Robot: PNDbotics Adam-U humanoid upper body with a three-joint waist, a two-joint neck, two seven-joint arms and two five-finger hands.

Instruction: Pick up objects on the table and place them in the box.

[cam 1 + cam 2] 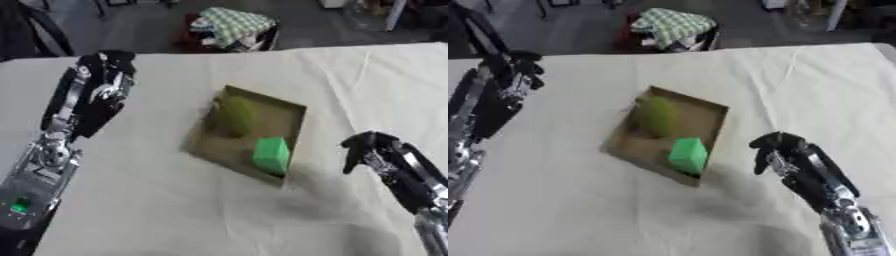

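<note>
A shallow brown cardboard box [293, 114] lies askew in the middle of the white-clothed table. Inside it rest an olive-green rounded object [235, 115] at the far end and a bright green block [272, 154] at the near end. My left hand [109, 67] hovers over the table's far left, well away from the box, with its fingers curled and nothing in them. My right hand [778, 148] is just right of the box's near corner, fingers bent downward, holding nothing.
The white cloth [157, 200] covers the table, with bare stretches left and in front of the box. Beyond the far edge, on the floor, sits a green-checked bundle [229, 25] beside dark furniture.
</note>
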